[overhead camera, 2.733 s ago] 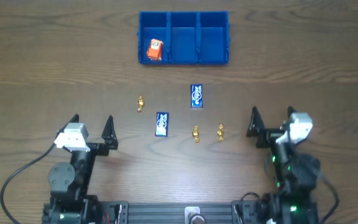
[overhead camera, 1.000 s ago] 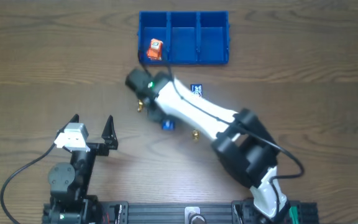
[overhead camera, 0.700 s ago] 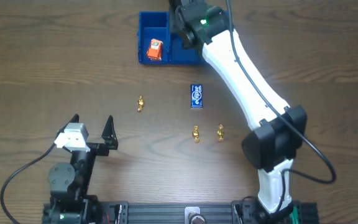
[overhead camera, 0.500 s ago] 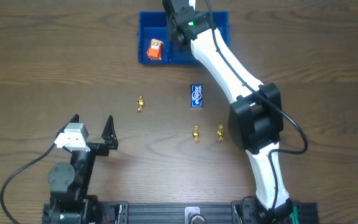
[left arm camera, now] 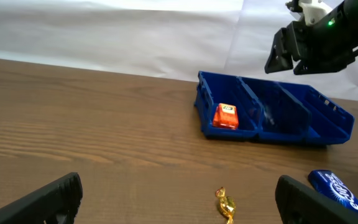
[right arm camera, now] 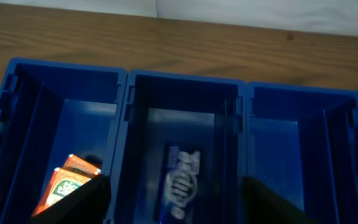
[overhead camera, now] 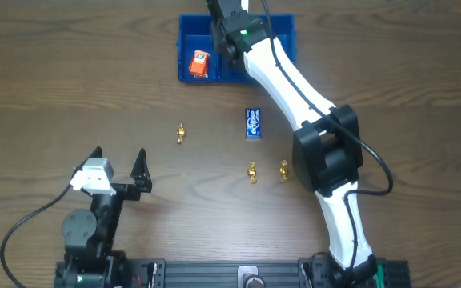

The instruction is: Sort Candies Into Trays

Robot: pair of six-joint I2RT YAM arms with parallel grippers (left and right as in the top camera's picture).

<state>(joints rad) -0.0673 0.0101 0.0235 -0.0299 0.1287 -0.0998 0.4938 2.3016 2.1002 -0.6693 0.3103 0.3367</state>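
Currently your right gripper [right arm camera: 174, 190] hangs above the blue tray [overhead camera: 277, 68] at the far side of the wooden table [overhead camera: 422, 120], over the tray's middle compartment. Its fingers are spread wide with nothing between them. In the right wrist view you can see a blue candy [right arm camera: 180, 171] lying flat on the floor of that middle compartment, and an orange candy [overhead camera: 200, 64] sits in the left compartment, close to the tray's near wall. On the table in front of the tray, apart from it, you have a second blue candy [overhead camera: 252, 124] lying flat. A left gold candy [overhead camera: 181, 133] lies alone off to that candy's left. A middle gold candy [overhead camera: 252, 172] and a right gold candy [overhead camera: 283, 170] lie just beside each other, nearer the arm bases. Your left gripper [overhead camera: 118, 156] sits close to its own base at the table's left, its fingers also spread and holding nothing, well apart from every candy.
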